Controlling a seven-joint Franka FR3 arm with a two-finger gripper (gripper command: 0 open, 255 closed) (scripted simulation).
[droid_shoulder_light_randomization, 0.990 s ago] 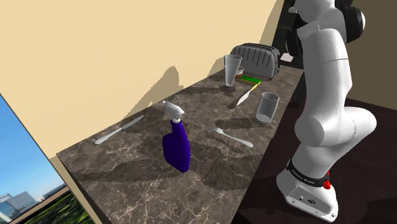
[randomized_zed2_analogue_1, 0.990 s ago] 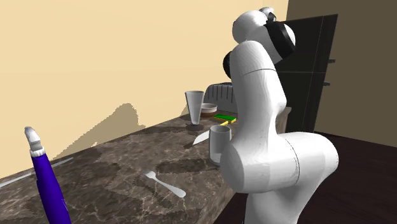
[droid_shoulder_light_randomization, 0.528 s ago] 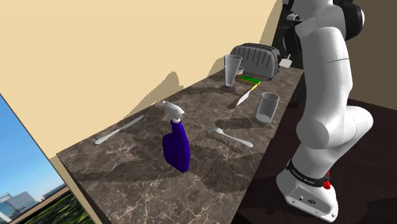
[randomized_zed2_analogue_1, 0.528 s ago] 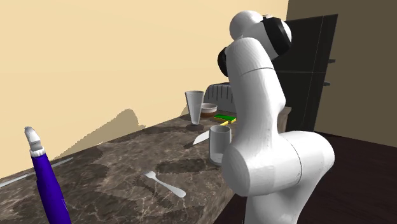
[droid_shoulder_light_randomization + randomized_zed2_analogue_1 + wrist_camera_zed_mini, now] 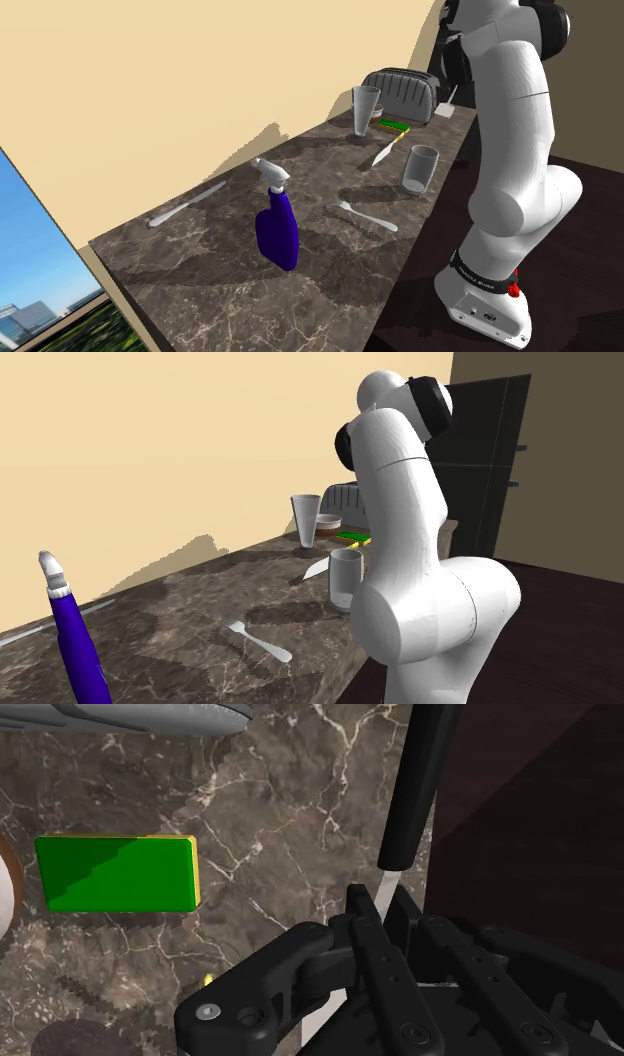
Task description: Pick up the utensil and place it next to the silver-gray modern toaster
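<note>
The gripper point(image 5: 375, 919) is clamping tight on the utensil point(image 5: 413, 784). Its two black fingers are pinching the thin pale shaft between them, and the long black handle is pointing away from the hand, up from the counter point(image 5: 330, 260). Gripping that narrow neck looks like the sensible choice, since a slim flat shaft is giving the pads something to bite on. In the shoulder view the arm is reaching to the far end of the marble top, and the hand is hanging just past the end of the grey ribbed toaster point(image 5: 400, 92). So the utensil is off the surface, in the air beside the toaster. From the wrist camera the toaster's grey body is edging the scene, and the green sponge point(image 5: 115, 874) is lying on the marble between it and the gripper. The handle is crossing the line where the stone is giving way to dark floor, and that is the worry: the drop spot is looking close to the counter's edge. By my reading the carry is nearly done, and lowering and letting go are what is remaining.
</note>
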